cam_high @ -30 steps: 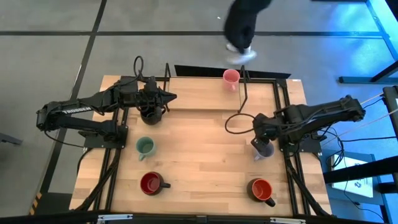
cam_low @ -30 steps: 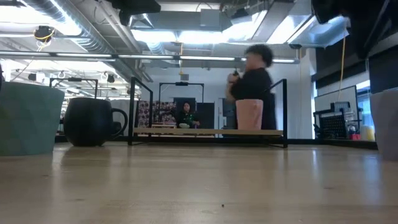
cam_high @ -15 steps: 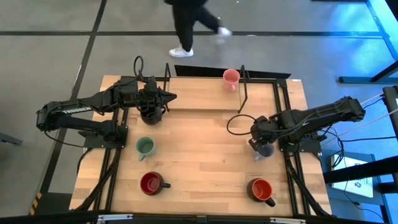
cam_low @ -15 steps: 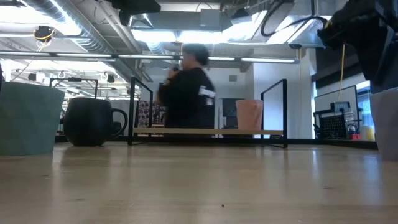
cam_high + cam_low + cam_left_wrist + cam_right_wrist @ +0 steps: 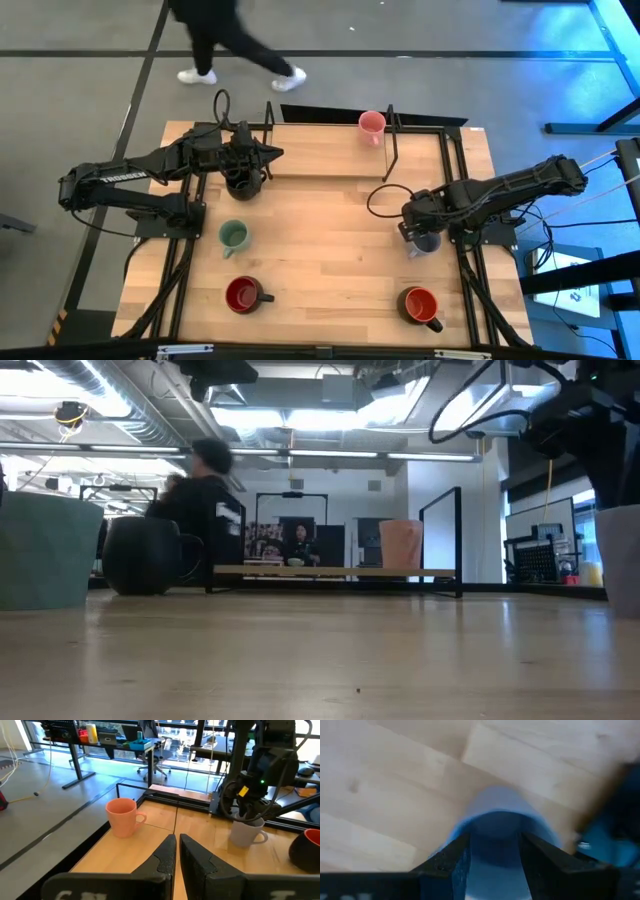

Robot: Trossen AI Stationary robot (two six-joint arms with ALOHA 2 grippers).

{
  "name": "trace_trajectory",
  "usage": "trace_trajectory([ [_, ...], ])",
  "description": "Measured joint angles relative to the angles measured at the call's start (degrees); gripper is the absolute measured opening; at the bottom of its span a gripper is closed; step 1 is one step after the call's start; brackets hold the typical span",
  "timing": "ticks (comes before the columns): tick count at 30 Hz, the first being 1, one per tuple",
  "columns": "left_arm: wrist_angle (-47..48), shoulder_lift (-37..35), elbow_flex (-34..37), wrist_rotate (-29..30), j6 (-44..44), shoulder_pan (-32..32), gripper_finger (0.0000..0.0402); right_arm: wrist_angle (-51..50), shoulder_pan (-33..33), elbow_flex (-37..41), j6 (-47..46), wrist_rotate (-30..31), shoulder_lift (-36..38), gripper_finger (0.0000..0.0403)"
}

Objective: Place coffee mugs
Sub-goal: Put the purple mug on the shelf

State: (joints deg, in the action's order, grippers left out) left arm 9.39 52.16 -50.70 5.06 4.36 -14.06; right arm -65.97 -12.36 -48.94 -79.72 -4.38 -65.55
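Note:
The lavender mug point(image 5: 428, 241) stands at the table's right, and it also shows in the left wrist view point(image 5: 245, 832). My right gripper point(image 5: 413, 222) is open and points down at its rim point(image 5: 495, 804), one finger on either side. My left gripper point(image 5: 177, 851) is shut and empty, hovering by the black mug point(image 5: 243, 182) at the far left. The pink mug point(image 5: 371, 123) stands at the far edge. The pale green mug point(image 5: 233, 236) stands at the left. Two red mugs point(image 5: 243, 294) point(image 5: 419, 302) stand near the front edge. My right gripper's fingers point(image 5: 451, 865) come down from above at the lavender mug's rim, and the mug stands upright on the table. I cannot tell whether the fingers touch it.
A black wire frame point(image 5: 392, 150) stands on the table near the pink mug. A person point(image 5: 215, 40) walks on the floor beyond the far edge. The middle of the tabletop point(image 5: 320, 240) is bare wood.
My right gripper has gone down and a little toward the table's left, nearing the lavender mug. The person beyond the far edge has walked from right to left. No mug has moved.

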Motion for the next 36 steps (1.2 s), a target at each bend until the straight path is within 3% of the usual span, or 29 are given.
trace_trajectory([
  [8, 0.0, 0.0, 0.0, 0.0, 0.03, 0.0, 0.0018, 6.91, 0.0, -0.01, -1.09, -0.64, -1.04, 0.0151],
  [20, 0.12, 0.0, 0.02, 0.0, 0.2, 0.0, 0.0018, 6.39, -0.07, 0.02, 1.97, -2.06, -8.36, 0.0148],
  [36, 0.02, 0.0, 0.02, -0.02, 0.13, 0.0, 0.0018, 6.29, -0.07, -0.01, 4.69, 0.74, -10.57, 0.0028],
])
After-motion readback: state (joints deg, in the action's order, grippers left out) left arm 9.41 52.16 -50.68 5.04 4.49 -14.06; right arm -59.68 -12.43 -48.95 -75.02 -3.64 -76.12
